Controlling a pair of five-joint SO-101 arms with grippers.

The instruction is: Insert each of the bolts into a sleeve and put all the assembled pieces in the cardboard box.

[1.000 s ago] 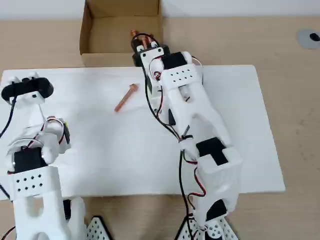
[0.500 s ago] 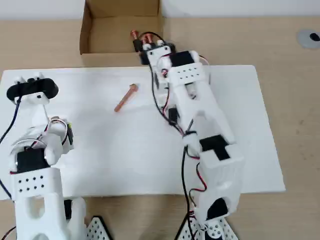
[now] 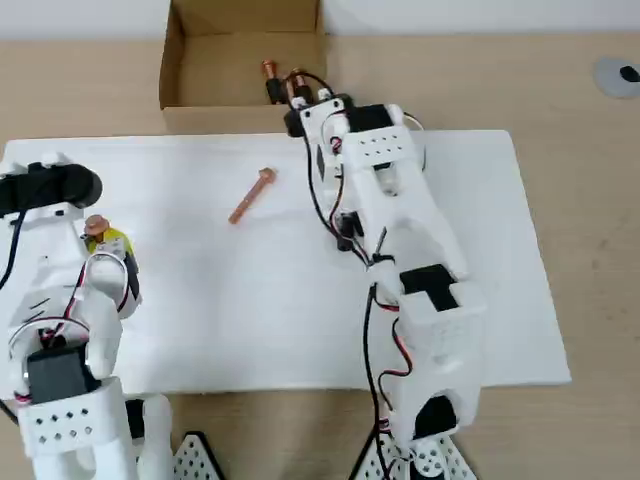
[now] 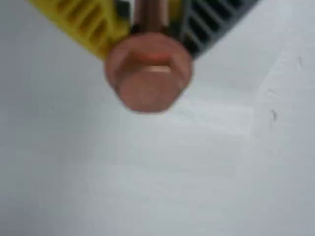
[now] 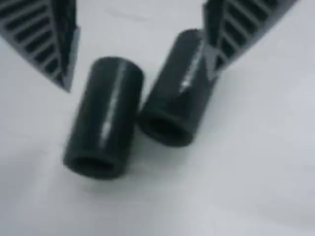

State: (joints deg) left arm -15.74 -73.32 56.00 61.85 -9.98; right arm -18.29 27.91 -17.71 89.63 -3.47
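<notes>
**L tool clamped on a bolt, R tool spread over two sleeves**

The wooden counter [image 3: 580, 150] carried a white sheet [image 3: 230, 300] across most of its width. The cardboard box [image 3: 168, 60] sat open on bare wood at the sheet's far edge. Inside it, near the corner closest to the R arm, was a copper bolt head [image 3: 268, 68] w/ something dark below it; too small to tell if it was a sleeve.

The R arm [image 3: 400, 210] stretched from the near edge up across the sheet, its far end by that box corner. The L arm [image 3: 70, 370] stood over the sheet's L side.

The R tool [image 5: 140, 78] had its jaws wide apart and gripped nothing. Two dark sleeves lay on their sides on the white sheet btwn its fingers. The first sleeve [image 5: 103, 118] was free of both fingers. The second sleeve [image 5: 177, 88] rested against one finger and met the first at its open end.

The L tool [image 4: 147, 49] was closed tight on a held bolt [image 4: 147, 73]. One yellow finger and one dark finger pinched the shank, w/ the hex head sticking out past the tips. In the high view this bolt was above the sheet's L part.

A loose bolt [image 3: 252, 196] lay at a slant on the sheet btwn the arms, well apart from both tools and near the box.
</notes>
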